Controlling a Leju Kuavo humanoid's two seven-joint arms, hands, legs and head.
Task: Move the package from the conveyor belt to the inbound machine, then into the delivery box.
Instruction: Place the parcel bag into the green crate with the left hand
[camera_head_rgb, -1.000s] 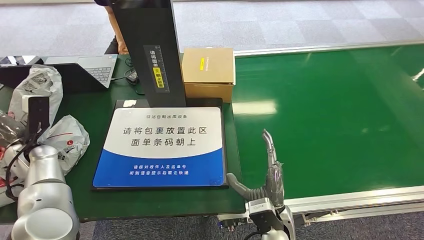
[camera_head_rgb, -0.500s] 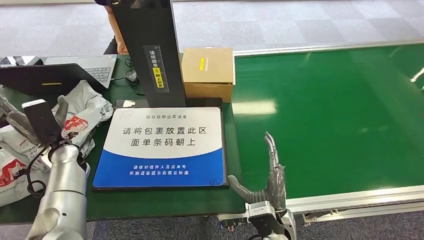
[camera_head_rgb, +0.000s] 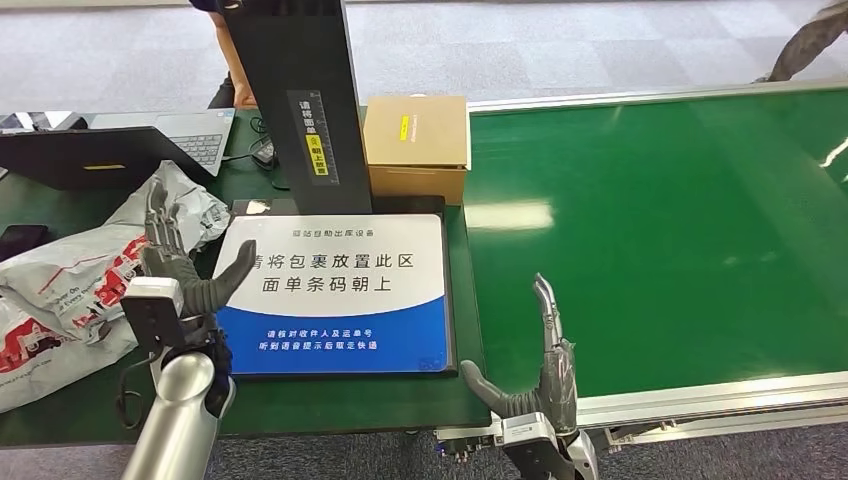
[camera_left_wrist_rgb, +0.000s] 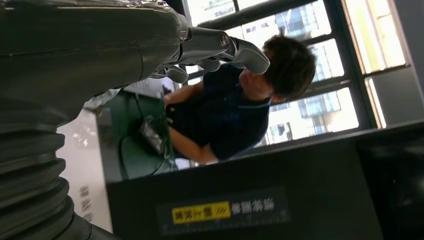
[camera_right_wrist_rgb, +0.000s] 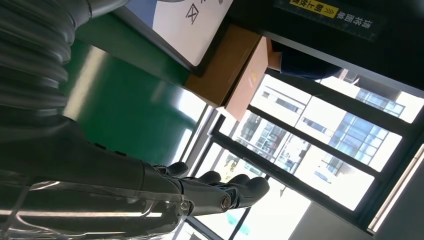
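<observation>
A crumpled white and grey mailer bag (camera_head_rgb: 70, 285) with red print lies on the dark table left of the inbound machine's white and blue pad (camera_head_rgb: 335, 290). My left hand (camera_head_rgb: 185, 268) is raised above the pad's left edge, beside the bag, open and holding nothing; its fingers (camera_left_wrist_rgb: 220, 47) are spread in the left wrist view. My right hand (camera_head_rgb: 535, 372) stands open at the near edge of the green conveyor belt (camera_head_rgb: 660, 230), fingers pointing up, and its dark fingers (camera_right_wrist_rgb: 220, 192) hold nothing. No package lies on the belt.
The machine's black column (camera_head_rgb: 300, 90) rises behind the pad, with a cardboard box (camera_head_rgb: 415, 140) to its right. A laptop (camera_head_rgb: 185, 135) and a dark screen (camera_head_rgb: 90, 160) sit at the back left. A person (camera_head_rgb: 225, 60) stands behind the column.
My left arm has moved from the bags at the far left and swung right towards the pad. The bags have shifted and now lie flatter. My right hand has dropped slightly.
</observation>
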